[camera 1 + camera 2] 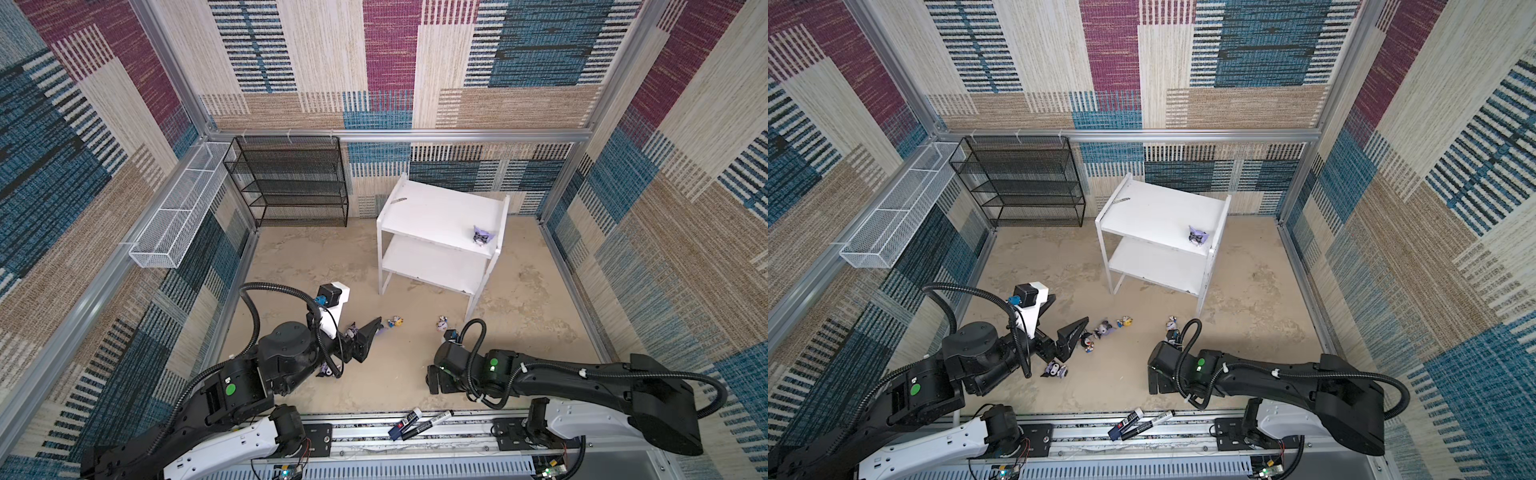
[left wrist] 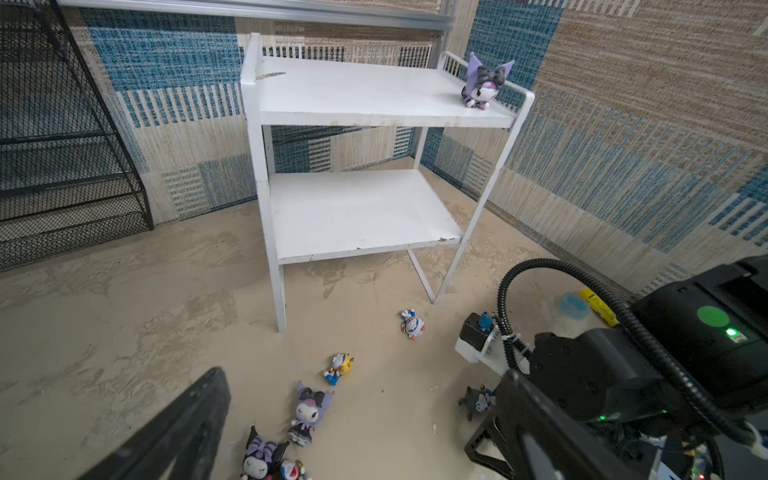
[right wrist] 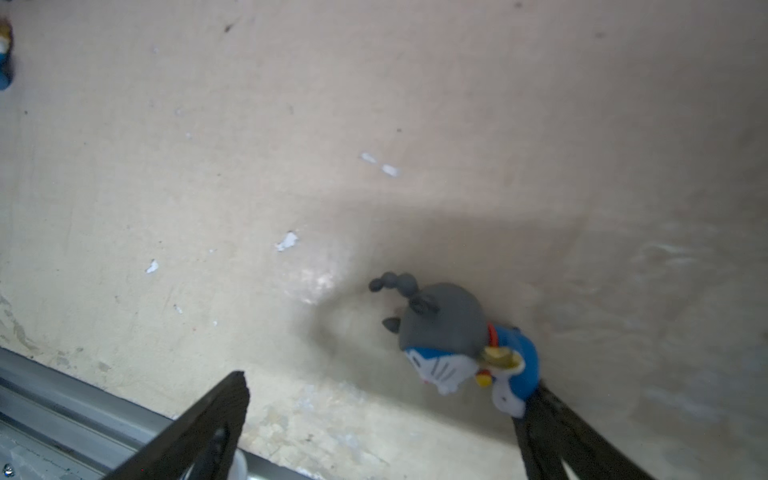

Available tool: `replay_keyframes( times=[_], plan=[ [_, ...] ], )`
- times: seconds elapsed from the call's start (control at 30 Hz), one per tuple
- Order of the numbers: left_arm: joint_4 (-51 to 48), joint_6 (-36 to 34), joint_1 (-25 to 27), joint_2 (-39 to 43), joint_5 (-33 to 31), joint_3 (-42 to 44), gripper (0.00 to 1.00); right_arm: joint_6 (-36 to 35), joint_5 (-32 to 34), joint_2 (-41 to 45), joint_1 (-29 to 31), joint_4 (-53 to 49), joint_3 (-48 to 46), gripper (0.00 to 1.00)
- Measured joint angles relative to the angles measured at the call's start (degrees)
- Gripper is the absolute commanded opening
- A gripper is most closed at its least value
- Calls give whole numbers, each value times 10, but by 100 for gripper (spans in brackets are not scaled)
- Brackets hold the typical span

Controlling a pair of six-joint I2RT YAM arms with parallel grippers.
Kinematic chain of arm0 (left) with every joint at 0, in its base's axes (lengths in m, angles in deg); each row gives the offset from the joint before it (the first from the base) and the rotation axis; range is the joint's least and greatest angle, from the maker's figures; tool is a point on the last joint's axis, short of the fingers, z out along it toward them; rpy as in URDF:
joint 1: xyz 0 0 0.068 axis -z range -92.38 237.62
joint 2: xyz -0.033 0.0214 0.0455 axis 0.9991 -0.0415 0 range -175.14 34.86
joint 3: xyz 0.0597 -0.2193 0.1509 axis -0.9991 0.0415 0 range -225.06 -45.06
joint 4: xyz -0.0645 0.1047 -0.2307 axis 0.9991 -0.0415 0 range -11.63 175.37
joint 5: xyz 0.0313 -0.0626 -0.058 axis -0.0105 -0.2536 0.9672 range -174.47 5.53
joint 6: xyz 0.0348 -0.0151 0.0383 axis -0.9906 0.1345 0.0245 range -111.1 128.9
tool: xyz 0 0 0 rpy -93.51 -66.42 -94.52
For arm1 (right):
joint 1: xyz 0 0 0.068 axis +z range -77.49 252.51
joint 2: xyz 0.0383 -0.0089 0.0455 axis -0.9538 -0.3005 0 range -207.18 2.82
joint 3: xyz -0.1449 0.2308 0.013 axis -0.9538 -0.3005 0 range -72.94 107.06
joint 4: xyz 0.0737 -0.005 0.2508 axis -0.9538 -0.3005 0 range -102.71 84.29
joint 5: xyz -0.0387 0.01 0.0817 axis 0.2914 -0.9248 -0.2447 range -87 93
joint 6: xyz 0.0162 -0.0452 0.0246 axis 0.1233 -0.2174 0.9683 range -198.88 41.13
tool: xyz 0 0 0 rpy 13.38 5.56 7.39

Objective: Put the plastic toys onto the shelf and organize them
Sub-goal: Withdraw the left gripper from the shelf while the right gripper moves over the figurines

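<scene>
My right claw (image 3: 386, 395) stands wide, empty. Grey-hatted figurine (image 3: 453, 345) lies on the desk (image 3: 208, 166), lower right of right wrist view, against one finger (image 3: 552, 432). Judged light, rigid, slick: pinch across the head. Left claw (image 2: 365, 378) wide.

The shelf (image 1: 432, 208) is plain white, its top-tier figurine (image 2: 482, 85) lilac-hooded with a dark striped bow, the mesh rack (image 1: 291, 183) black, the walls (image 1: 390, 54) striped blue, plum and beige.
</scene>
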Motion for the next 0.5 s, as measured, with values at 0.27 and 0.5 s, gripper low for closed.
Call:
replay_keyframes(
  times=[0.27, 0.5],
  plan=[
    [-39, 16, 0, 16, -50, 23, 99, -89, -3, -185, 7, 50, 185, 100],
    [-109, 59, -7, 58, -136, 54, 99, -180, -5, -222, 0, 47, 271, 100]
  ],
)
